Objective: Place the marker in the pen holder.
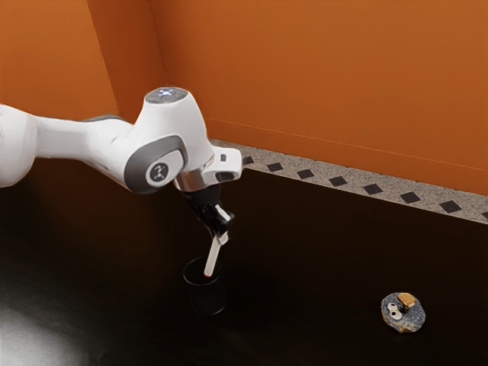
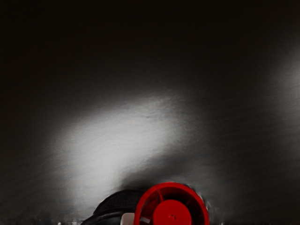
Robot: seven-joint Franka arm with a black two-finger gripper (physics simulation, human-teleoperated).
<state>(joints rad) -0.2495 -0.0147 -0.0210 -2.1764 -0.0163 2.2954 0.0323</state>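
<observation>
In the exterior view my gripper [image 1: 222, 233] points down above the pen holder, shut on the upper part of the white marker [image 1: 213, 256]. The marker hangs tilted, its lower end at the mouth of the black round pen holder [image 1: 207, 300]; how far it reaches below the rim I cannot tell. The wrist view has the marker's red round end [image 2: 172, 214] large at its lower edge, with part of the dark pen holder [image 2: 115, 202] beside and behind it.
A round bluish object with tan and white pieces on it [image 1: 402, 313] lies on the dark table [image 1: 305, 267], well away from the holder on the exterior view's right. An orange wall [image 1: 328, 84] with a speckled, diamond-patterned border stands behind.
</observation>
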